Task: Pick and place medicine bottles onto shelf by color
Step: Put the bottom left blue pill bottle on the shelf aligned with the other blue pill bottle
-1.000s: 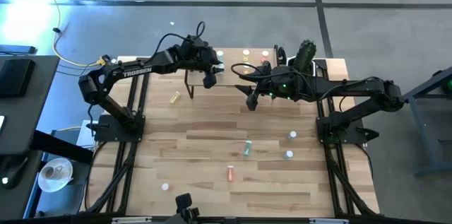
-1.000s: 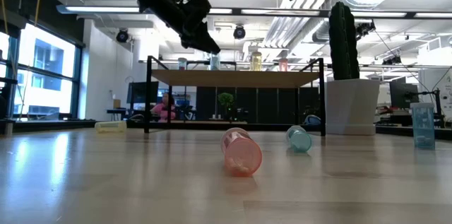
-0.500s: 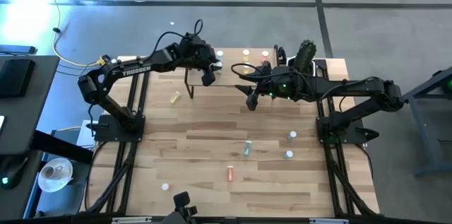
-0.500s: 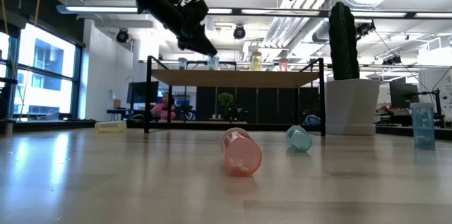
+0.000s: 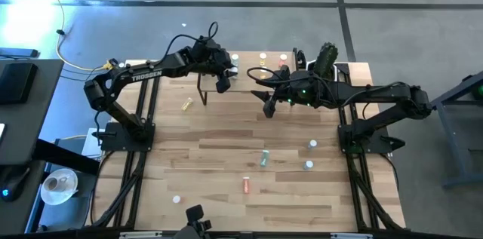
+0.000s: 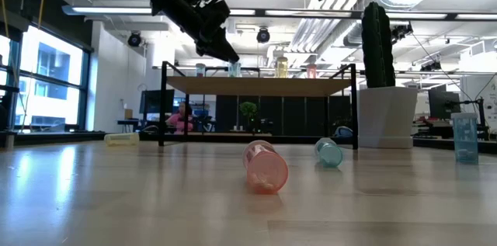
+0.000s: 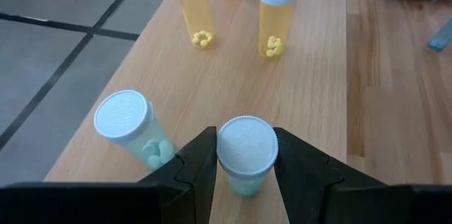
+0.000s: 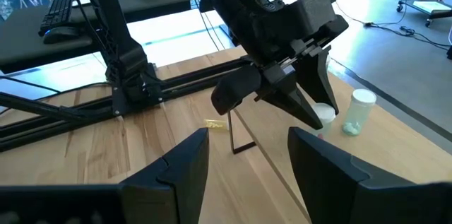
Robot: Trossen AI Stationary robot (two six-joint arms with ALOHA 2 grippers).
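We've got the left end effector (image 7: 242,174) pinching a green bottle (image 7: 246,155) over the shelf (image 7: 311,83), just beside another green one (image 7: 134,128); we should lower straight, then let go. Right end effector (image 8: 247,157) spread, waiting near shelf. Wood desk (image 5: 226,156), open office w/ person behind

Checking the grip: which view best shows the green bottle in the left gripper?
Left wrist view: the green bottle sits between the left gripper's fingers, above the shelf. High and low views show it tiny; right wrist view mostly hides it.

Cactus (image 6: 377,44) in white pot (image 6: 386,116); person (image 6: 184,118) in background.
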